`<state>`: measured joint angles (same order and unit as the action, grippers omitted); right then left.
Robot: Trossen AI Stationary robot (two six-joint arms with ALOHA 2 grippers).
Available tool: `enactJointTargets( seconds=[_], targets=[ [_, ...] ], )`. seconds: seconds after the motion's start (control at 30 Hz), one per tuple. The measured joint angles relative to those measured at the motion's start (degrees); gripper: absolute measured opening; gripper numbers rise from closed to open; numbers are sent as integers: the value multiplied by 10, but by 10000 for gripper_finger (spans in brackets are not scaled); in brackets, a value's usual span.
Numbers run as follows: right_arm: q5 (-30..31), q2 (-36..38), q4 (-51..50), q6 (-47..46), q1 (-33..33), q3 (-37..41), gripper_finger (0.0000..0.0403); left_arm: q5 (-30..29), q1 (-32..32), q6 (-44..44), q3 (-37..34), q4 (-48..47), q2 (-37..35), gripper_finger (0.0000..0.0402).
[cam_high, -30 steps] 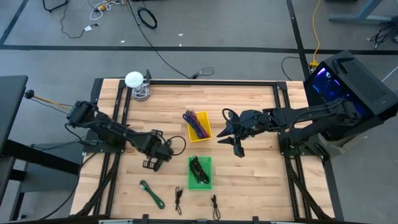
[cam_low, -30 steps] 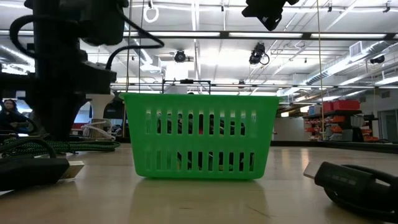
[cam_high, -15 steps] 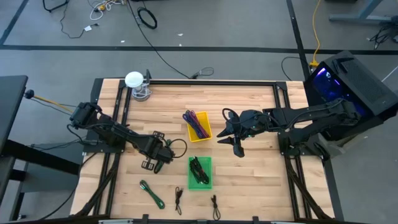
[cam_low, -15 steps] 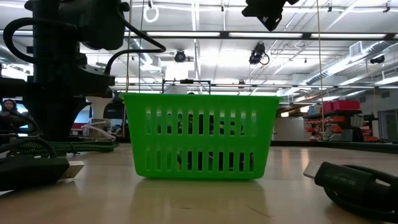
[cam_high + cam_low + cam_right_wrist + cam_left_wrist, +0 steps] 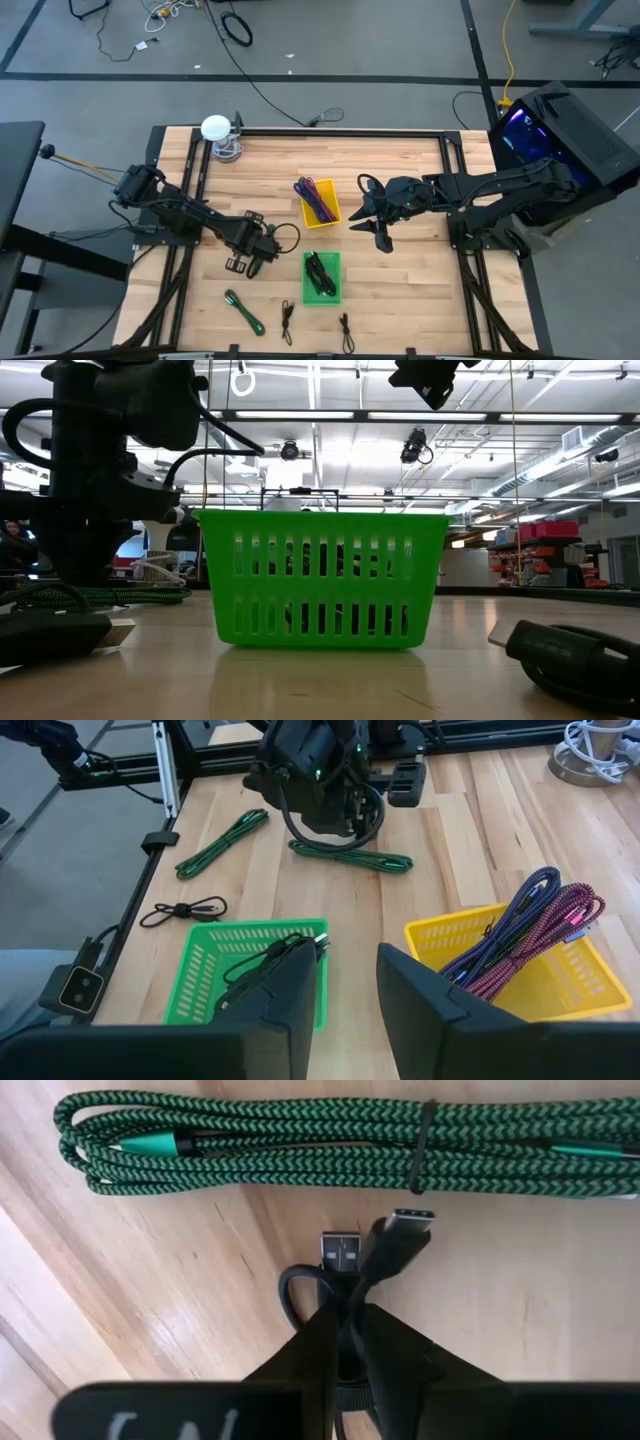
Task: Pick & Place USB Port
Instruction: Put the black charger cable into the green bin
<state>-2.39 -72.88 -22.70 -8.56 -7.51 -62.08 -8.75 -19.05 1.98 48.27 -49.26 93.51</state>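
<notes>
My left gripper (image 5: 345,1320) points down at the table's left middle (image 5: 252,250), shut on a black USB cable (image 5: 372,1255). The cable's USB-A plug (image 5: 343,1252) and USB-C plug (image 5: 407,1225) stick out past the fingertips. Just under them a bundled green braided cable (image 5: 300,1140) lies on the wood. The green basket (image 5: 321,277) holds black cables. The yellow basket (image 5: 317,202) holds purple and red ones. My right gripper (image 5: 350,990) hangs open and holds nothing, above the table right of the yellow basket (image 5: 372,230). My left gripper pinches the black cable between its two fingers a short way behind the two plugs (image 5: 352,1295), coming from above and pointing down. The rest of the cable is bundled at the fingers. Whether the plugs touch the table I cannot tell.
A second green cable (image 5: 243,311) and two small black cables (image 5: 287,321) (image 5: 345,331) lie near the table's front edge. A white lamp-like object (image 5: 216,129) stands at the far left corner. Bare wood lies between the baskets and the right arm.
My left gripper has rolled a little about its downward-pointing axis, still shut on the black cable. The loop of my wrist wire has shifted slightly with it.
</notes>
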Motion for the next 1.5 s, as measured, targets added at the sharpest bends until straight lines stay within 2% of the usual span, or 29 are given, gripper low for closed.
enactJointTargets(
  seconds=[0.17,0.3,0.37,0.6,0.83,0.9,0.97,1.07,1.27,1.4,1.5],
  targets=[
    [0,0,0,0,0,0,111,-2,0,18,-27,37,-2,51],
    [0,0,0,0,0,0,111,-2,-1,51,-34,34,-4,15],
    [0,0,0,1,0,0,111,-7,-1,75,-29,25,-9,10],
    [0,0,4,7,0,0,111,-49,3,97,16,23,-50,3],
    [0,0,2,7,0,0,111,-107,6,147,82,-47,-76,2],
    [0,0,1,7,0,0,111,-124,7,188,99,-62,-78,1],
    [0,0,-1,7,0,0,111,-130,11,266,122,-62,-81,1],
    [0,0,-2,9,0,0,111,-110,13,355,150,-57,-81,1],
    [1,0,-4,20,2,0,111,-108,-17,476,170,141,-81,1],
    [4,0,-12,20,4,0,111,-137,-45,535,158,321,-79,1],
    [4,0,-16,20,4,0,111,-183,-74,544,149,411,-78,1]
  ],
)
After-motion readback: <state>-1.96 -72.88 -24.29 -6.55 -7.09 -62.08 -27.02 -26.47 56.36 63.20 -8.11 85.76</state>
